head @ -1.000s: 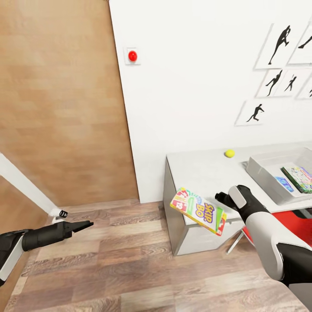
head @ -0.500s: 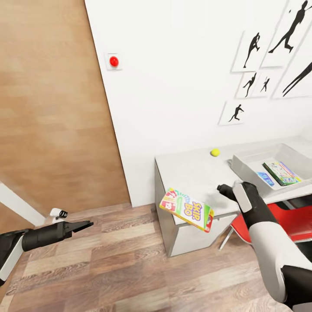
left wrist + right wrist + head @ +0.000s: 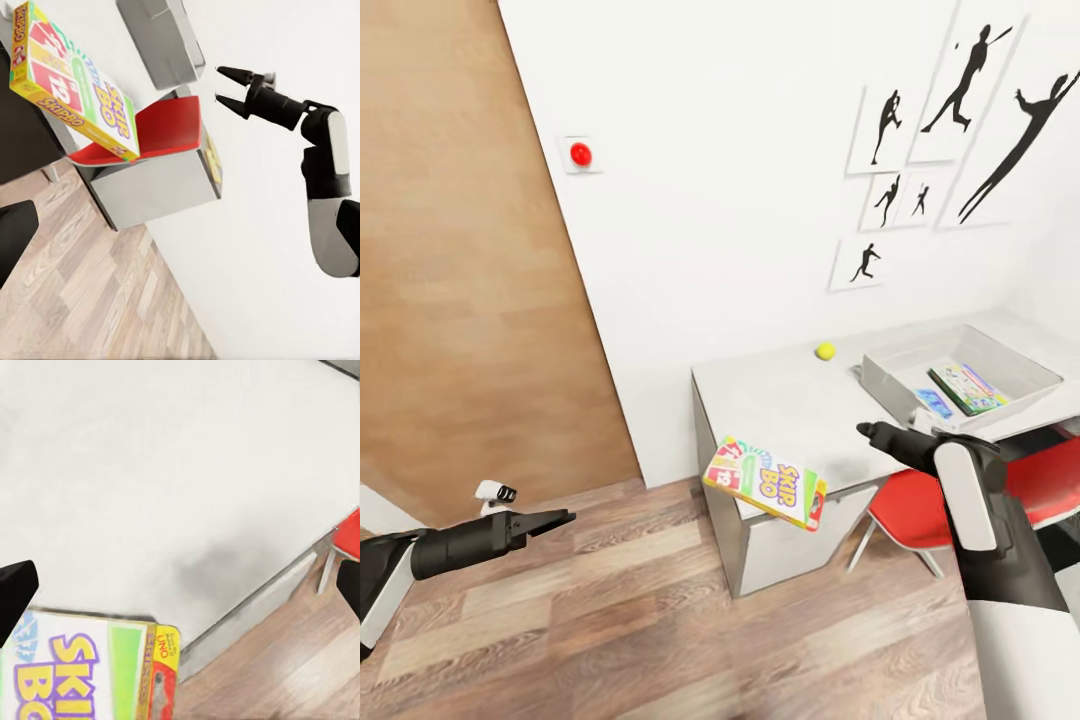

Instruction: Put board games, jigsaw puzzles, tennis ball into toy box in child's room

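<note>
- Progress looks partial: the toy box (image 3: 882,379) on the worktop (image 3: 775,400) holds two flat printed boxes, one multicoloured (image 3: 966,387) and one small and blue (image 3: 933,402). I take these to be two of the three board games.
- Third game, the yellow-green-red Skip-Bo box (image 3: 765,483), is tilted at the worktop's near corner, well short of the toy box. Whether the edge supports it I cannot tell.
- Right pincer (image 3: 223,85) is spread wide and empty, near that box but not gripping it.
- Left pincer (image 3: 556,519) is spread wide and holds nothing, out over the wooden floor and well away from the worktop.
- Tennis ball (image 3: 825,351) sits on the worktop by the wall, beside the toy box, and has yet to go in.
- Jigsaw puzzles: whether they are in the toy box I cannot tell.
- Likely left to do: the Skip-Bo box, the ball and perhaps the puzzles.
</note>
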`<state>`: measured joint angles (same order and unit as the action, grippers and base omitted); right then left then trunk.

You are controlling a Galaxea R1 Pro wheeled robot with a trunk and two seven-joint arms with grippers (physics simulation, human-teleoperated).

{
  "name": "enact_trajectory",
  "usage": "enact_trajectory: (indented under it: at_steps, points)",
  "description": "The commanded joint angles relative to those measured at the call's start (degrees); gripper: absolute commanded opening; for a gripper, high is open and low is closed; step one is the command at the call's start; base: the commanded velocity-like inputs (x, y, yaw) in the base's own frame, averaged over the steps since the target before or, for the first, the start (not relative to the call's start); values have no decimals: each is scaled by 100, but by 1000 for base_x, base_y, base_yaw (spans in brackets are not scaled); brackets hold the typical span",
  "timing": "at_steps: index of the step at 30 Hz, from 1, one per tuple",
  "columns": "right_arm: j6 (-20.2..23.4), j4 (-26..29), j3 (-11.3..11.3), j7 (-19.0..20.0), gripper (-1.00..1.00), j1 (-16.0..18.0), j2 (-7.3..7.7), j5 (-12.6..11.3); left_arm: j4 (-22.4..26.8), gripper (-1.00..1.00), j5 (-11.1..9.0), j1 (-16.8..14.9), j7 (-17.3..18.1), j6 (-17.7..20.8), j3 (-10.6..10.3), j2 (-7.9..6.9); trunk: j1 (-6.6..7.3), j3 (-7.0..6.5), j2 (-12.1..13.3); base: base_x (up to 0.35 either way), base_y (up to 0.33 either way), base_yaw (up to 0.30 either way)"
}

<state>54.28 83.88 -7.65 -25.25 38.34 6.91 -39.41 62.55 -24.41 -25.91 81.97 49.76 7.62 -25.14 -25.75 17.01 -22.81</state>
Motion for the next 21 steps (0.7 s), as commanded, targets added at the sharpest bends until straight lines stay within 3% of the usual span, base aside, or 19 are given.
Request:
enact_trajectory:
  at_steps: [1, 5, 6, 8, 9, 10, 17, 21]
  points:
    - [89, 178, 7, -24, 100, -147, 2, -308, 2, 100, -11, -2, 12, 60, -1, -3, -4, 3, -10, 0, 0, -186]
    - [174, 426, 25, 329, 100, -556, 9, -934, 2, 100, -11, -2, 11, 60, -1, -1, -4, -27, -10, 0, 0, -186]
    - [187, 474, 40, 619, 100, -723, 14, -1128, 2, 100, -11, -2, 11, 60, -3, -1, -4, -35, -10, 0, 0, -186]
    - [189, 505, 61, 1005, 100, -885, 21, -1260, 2, 100, -11, -2, 12, 60, -1, 0, -4, -50, -10, 0, 0, -186]
    - [185, 516, 72, 1233, 100, -962, 27, -1306, 2, 100, -11, -2, 12, 60, 0, 0, -4, -57, -10, 0, 0, -186]
    - [169, 530, 87, 1741, 100, -1109, 34, -1369, 2, 100, -11, -2, 12, 60, 1, 0, -4, -65, -10, 0, 0, -186]
    - [-59, 537, 111, 3721, 100, -1551, 45, -1398, 2, 100, -11, -2, 12, 52, 3, 0, -4, -117, -10, 0, 0, -186]
    - [-337, 514, 113, 4097, 100, -1795, 64, -1401, 2, 100, -11, -2, 12, 52, 7, -5, -4, -148, -10, 0, 0, -178]
